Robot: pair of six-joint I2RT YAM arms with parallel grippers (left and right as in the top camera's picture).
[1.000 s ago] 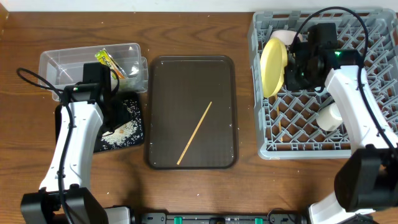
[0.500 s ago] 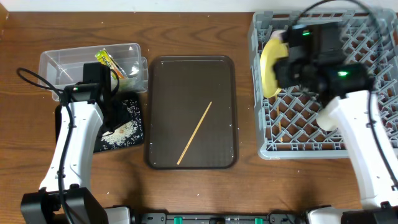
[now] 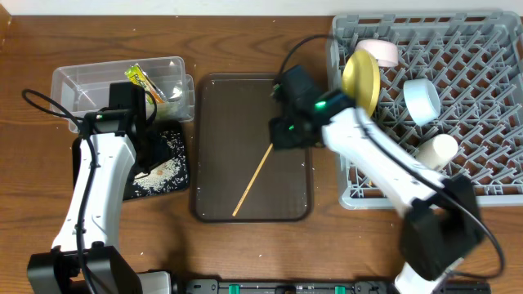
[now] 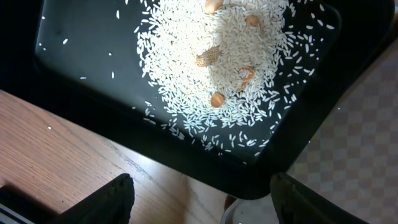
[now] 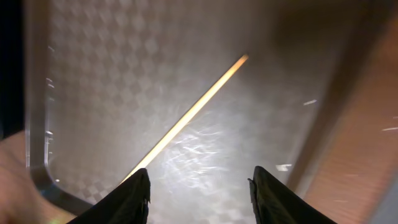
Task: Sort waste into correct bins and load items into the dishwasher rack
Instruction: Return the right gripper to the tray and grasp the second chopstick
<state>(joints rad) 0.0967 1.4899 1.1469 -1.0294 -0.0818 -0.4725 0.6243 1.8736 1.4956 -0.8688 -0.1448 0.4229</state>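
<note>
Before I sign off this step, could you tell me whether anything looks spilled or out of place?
Only a lone chopstick, lying diagonally on the brown tray instead of in the rack. The rice sits inside the black tray.

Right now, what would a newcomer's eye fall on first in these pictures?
The big grey dishwasher rack on the right, with a pale yellow plate standing on edge at its left side. The right arm stretches across to the dark brown tray in the middle, jaws open above a lone wooden chopstick. On the left, white rice lies heaped in a black tray.
</note>
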